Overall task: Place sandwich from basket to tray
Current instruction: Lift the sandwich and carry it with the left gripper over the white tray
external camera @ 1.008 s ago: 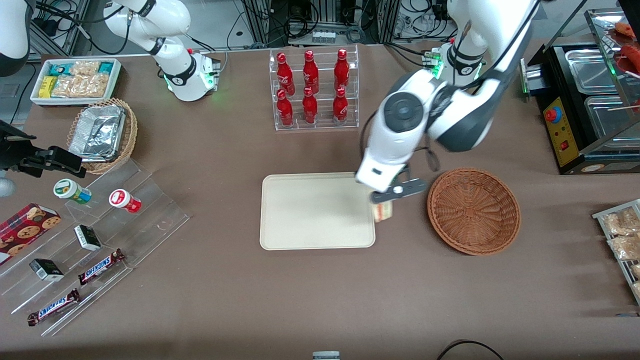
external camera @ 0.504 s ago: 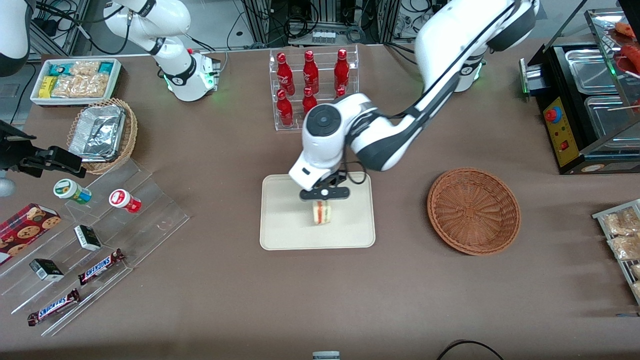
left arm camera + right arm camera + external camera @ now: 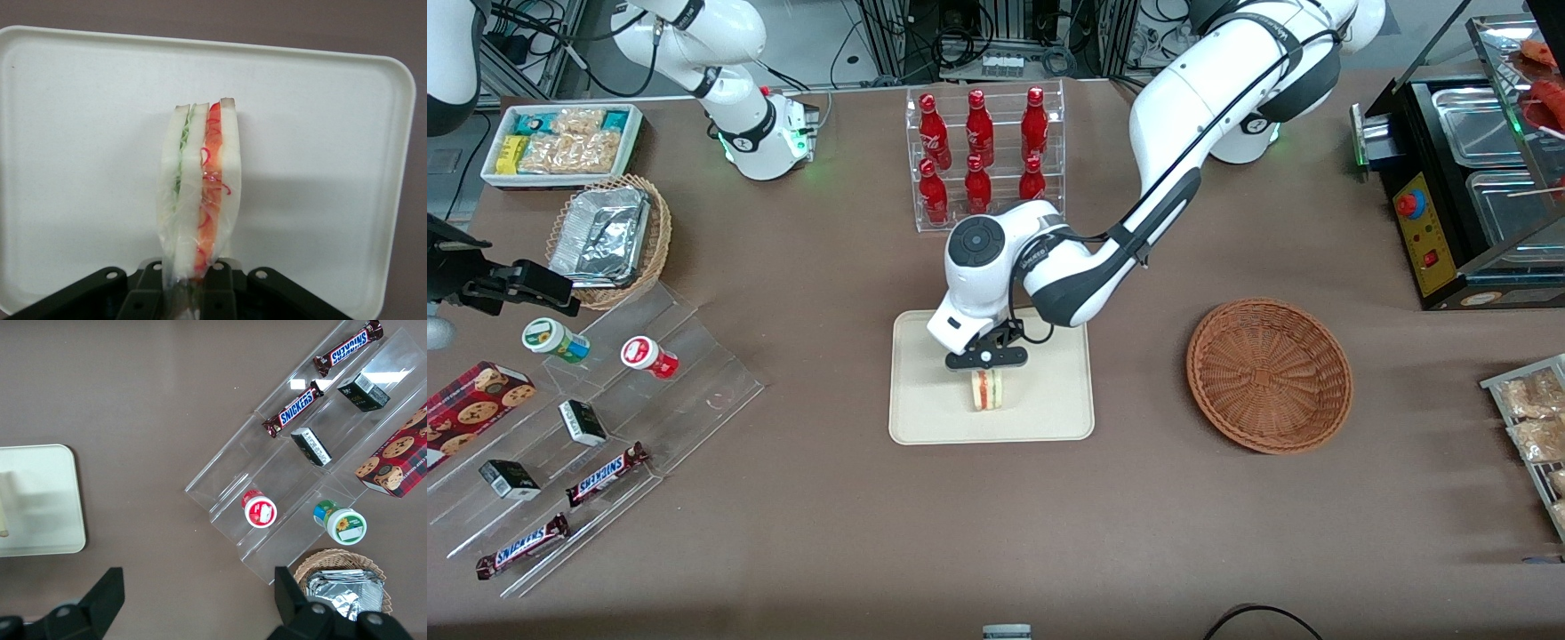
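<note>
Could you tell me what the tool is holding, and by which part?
The tool grips the sandwich by one end of its wedge, above the tray.

Brown-clothed table, cable-strewn grey floor along its edge farthest from the camera.

The white left arm reaches from its base toward the front camera, elbow bent, its round wrist joint tipped downward. Its black two-finger gripper points straight down, fingers clamped on the layered triangular sandwich wedge.
</note>
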### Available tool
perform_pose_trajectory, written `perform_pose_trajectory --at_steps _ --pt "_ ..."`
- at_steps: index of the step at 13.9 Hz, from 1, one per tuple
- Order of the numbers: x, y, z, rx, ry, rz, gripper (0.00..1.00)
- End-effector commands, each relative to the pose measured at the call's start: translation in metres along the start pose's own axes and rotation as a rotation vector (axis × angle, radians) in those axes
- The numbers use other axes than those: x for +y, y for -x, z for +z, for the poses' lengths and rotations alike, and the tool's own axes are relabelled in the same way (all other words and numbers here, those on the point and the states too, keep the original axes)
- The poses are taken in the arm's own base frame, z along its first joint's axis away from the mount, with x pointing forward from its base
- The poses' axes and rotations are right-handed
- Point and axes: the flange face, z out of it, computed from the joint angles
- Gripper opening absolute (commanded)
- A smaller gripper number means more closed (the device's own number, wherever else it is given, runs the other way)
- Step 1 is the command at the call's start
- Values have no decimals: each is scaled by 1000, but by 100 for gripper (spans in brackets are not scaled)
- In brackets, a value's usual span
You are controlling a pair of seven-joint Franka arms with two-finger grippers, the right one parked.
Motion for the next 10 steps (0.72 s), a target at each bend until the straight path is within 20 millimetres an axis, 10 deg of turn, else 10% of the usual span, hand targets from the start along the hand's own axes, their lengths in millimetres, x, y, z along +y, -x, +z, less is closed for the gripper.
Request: perform_pose_trajectory --at_steps 1,7,9,10 --pt "4 -3 10 28 -17 -21 0" --pt "6 5 23 48 -30 23 1" --pt "8 7 23 48 -32 27 83" --pt "7 5 20 50 -31 22 97"
